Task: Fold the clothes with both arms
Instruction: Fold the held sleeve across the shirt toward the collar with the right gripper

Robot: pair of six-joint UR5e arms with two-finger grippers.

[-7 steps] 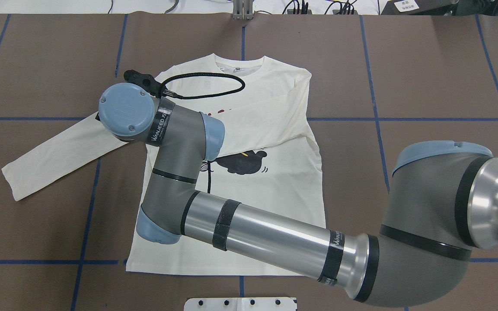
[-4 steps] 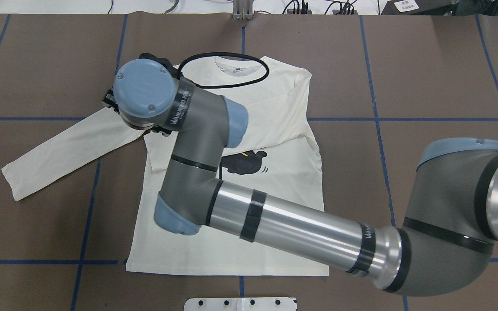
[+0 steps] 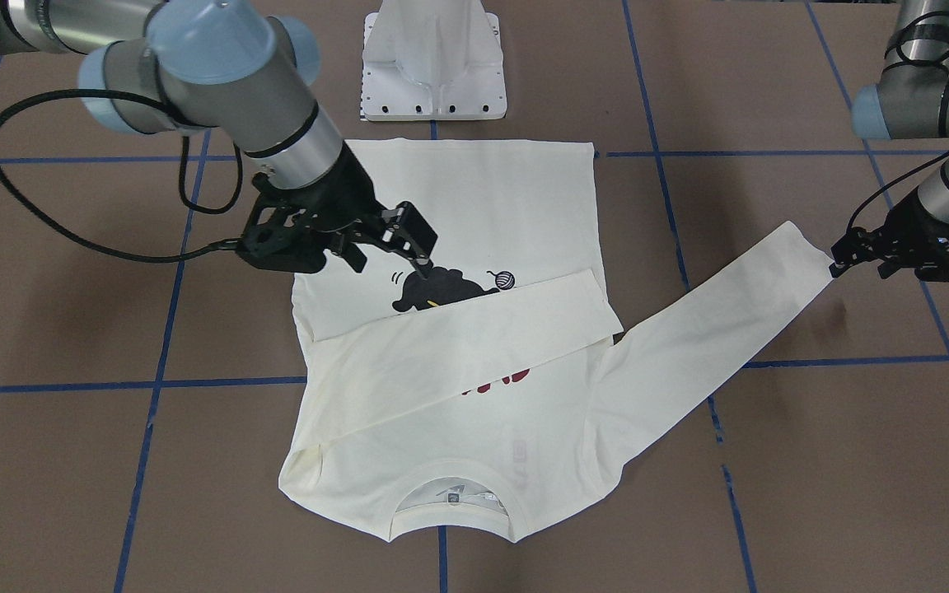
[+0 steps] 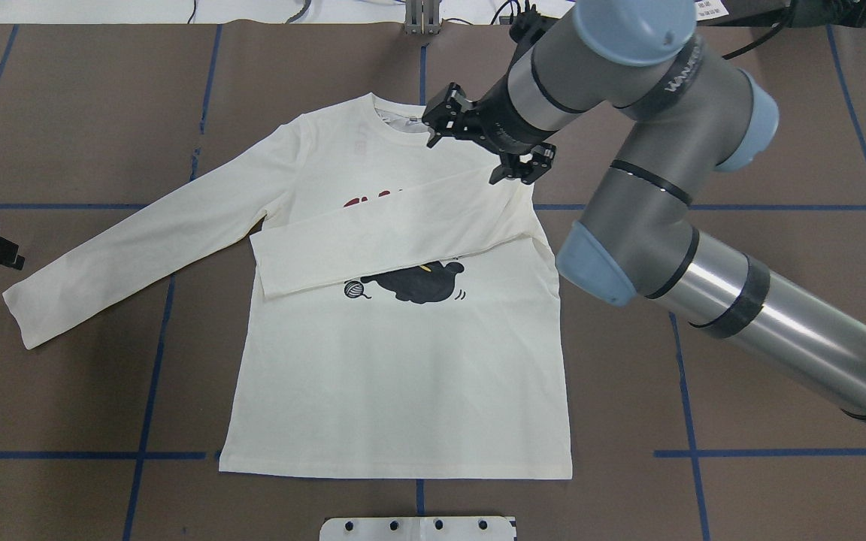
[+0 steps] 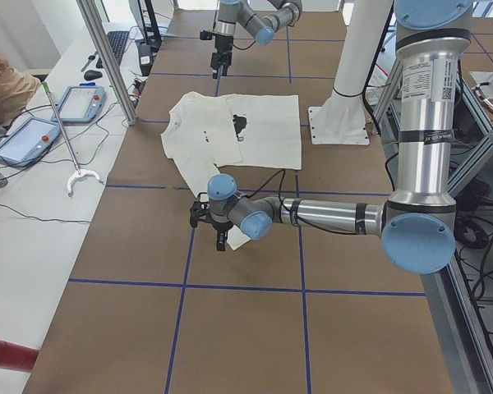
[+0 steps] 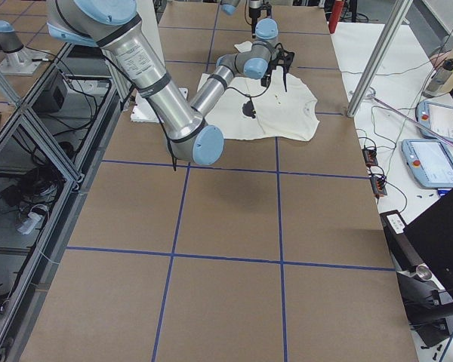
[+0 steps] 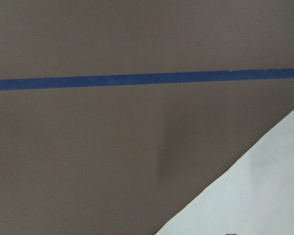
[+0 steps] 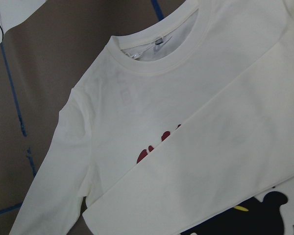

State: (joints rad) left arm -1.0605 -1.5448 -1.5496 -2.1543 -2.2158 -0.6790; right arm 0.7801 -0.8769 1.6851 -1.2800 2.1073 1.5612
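Cream T-shirt (image 4: 403,376) is lying flat in the middle of the brown surface (image 4: 779,113), black cat showing. One sleeve is lying across the chest, hiding most of the red letters, so they cannot be read. The collar is pointing to the far edge and the hem to the robot's edge. The right gripper (image 4: 463,159) is hanging over a shoulder, fingers apart and empty. The left gripper (image 3: 839,265) is sitting by the other cuff; its fingers are standing open.

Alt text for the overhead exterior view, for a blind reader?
A cream long-sleeved T-shirt lies print-up on the brown table, one sleeve folded across its chest, the other spread leftward. The right gripper hovers open near the collar.
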